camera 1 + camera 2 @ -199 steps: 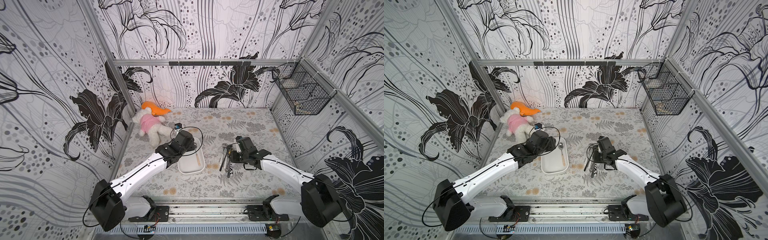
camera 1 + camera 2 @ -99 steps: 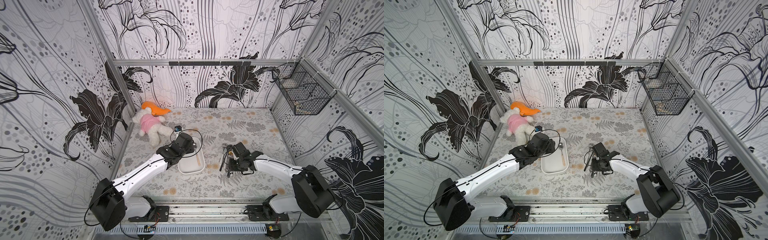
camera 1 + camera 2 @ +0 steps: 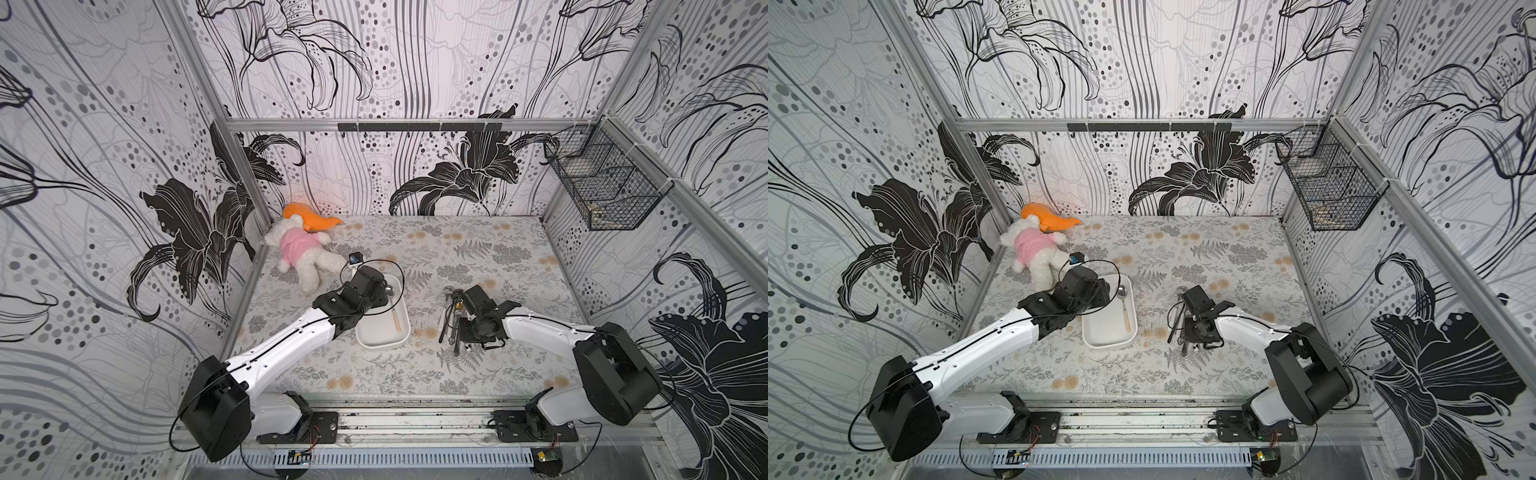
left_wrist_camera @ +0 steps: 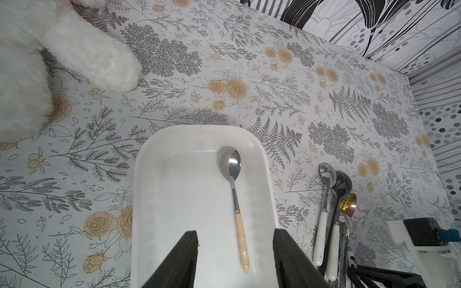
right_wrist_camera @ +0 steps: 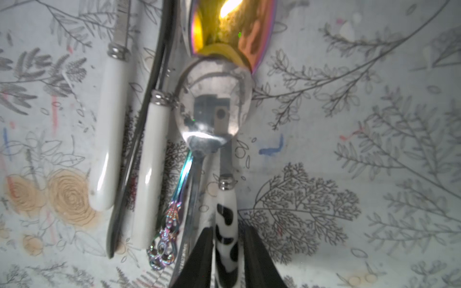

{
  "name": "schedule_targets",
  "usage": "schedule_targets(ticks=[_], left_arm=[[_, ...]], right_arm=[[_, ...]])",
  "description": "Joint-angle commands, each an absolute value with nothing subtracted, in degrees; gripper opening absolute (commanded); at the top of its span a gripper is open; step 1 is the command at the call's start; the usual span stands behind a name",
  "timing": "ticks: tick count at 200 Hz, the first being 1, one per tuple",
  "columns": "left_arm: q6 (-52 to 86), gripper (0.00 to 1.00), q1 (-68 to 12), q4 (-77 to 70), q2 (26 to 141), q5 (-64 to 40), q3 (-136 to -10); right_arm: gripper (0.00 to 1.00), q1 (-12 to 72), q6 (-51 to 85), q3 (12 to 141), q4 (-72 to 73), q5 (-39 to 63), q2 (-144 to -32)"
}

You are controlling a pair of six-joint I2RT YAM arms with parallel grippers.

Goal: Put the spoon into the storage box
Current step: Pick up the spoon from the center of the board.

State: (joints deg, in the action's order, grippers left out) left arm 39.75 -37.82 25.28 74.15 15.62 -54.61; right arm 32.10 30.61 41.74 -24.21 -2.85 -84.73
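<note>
Steel with a glazed black-and-white handle, the spoon looked light, rigid and slick. Mid-handle, its thickest part, was the place to take it, and you could expect its neighbours to drag along. It lay in a pile on the desk, right of centre in both top views and just right of the storage box. Your right hand straddled that handle with its jaws close on either flank; whether they pinched it I could not tell. Your left hand hung apart and empty over the box. I counted one box, one beige-handled spoon inside it, six overlapping handles in the pile, one plush toy and one wire basket.
</note>
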Motion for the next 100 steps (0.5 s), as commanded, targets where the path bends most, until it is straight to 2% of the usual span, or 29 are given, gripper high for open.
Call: schedule_targets(ticks=[1,57,100], left_arm=[[38.6,0.55,-37.6,23.5,74.8,15.8,-54.2],[38.2,0.55,-37.4,23.7,75.4,15.7,-54.9],[38.0,0.54,-37.5,23.5,75.9,15.8,-54.7]], right_arm=[[0.26,32.6,30.5,41.9,-28.0,-7.7,-88.7],[0.03,32.5,31.8,44.1,-29.1,-13.6,-88.9],[0.01,32.5,31.3,50.7,-36.3,-27.3,-91.4]])
